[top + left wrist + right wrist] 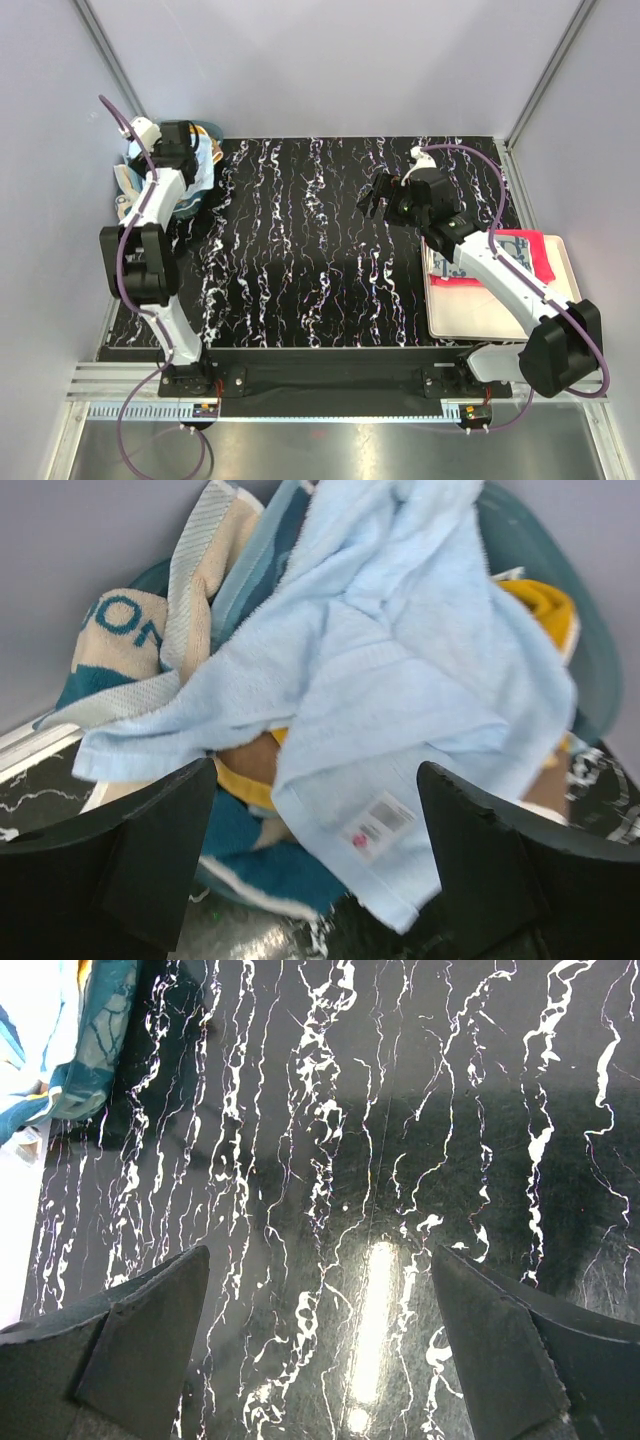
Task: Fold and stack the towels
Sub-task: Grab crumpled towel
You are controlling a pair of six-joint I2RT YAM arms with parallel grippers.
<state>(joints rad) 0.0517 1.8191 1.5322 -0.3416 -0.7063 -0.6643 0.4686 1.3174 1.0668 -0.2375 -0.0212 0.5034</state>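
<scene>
A heap of towels fills the teal basket [592, 650] at the mat's far left corner. A light blue towel [400, 680] lies on top, and its labelled corner hangs over the rim. Under it are a yellow towel [245, 775], a teal towel [270, 870] and a cream and teal lettered one [120, 630]. My left gripper [315, 870] is open, with one jaw on each side of the hanging blue corner, not touching it. In the top view the left gripper [190, 150] is at the basket. My right gripper [375, 200] is open and empty over the black mat [330, 1160]. A folded red towel [528, 250] lies on the tray.
The cream tray [500, 310] sits at the right edge, partly under my right arm, with a pale patterned cloth [447, 265] on top of the red towel. The black marbled mat [300, 260] covers the table's middle. White walls stand close on both sides. The basket shows at the right wrist view's top left [90, 1080].
</scene>
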